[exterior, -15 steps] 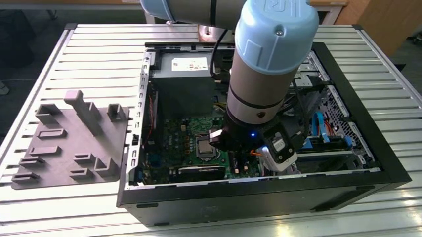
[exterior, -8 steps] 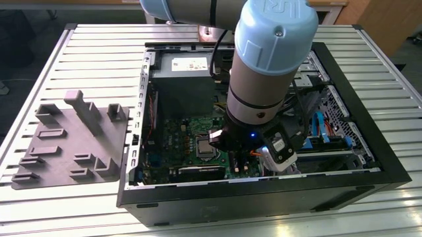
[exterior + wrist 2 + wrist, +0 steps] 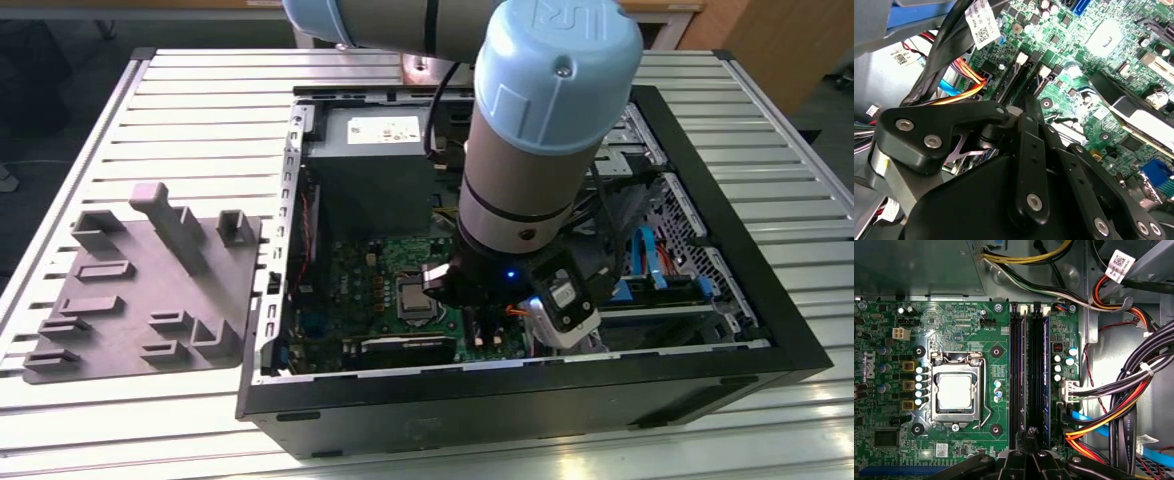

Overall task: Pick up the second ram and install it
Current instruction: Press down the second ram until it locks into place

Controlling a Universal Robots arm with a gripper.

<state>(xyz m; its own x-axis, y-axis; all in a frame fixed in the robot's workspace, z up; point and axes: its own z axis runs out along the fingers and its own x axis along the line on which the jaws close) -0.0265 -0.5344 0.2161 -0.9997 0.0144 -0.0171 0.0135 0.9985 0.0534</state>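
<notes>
Our pincer [image 3: 1030, 447] hangs low inside the computer case [image 3: 747, 355], fingers drawn together over the near end of the memory slots [image 3: 1028, 375]. The second ram [image 3: 1044, 375] seems seated in the slot toward the cables, and we do not grip it. Uneven pressure could leave one end unlatched.

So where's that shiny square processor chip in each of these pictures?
Exterior view: processor on the green motherboard, to the exterior view's left of the arm.
First wrist view: processor beside the black memory slots.
Second wrist view: processor beyond those slots.
Shared landmark: the green motherboard.
</notes>
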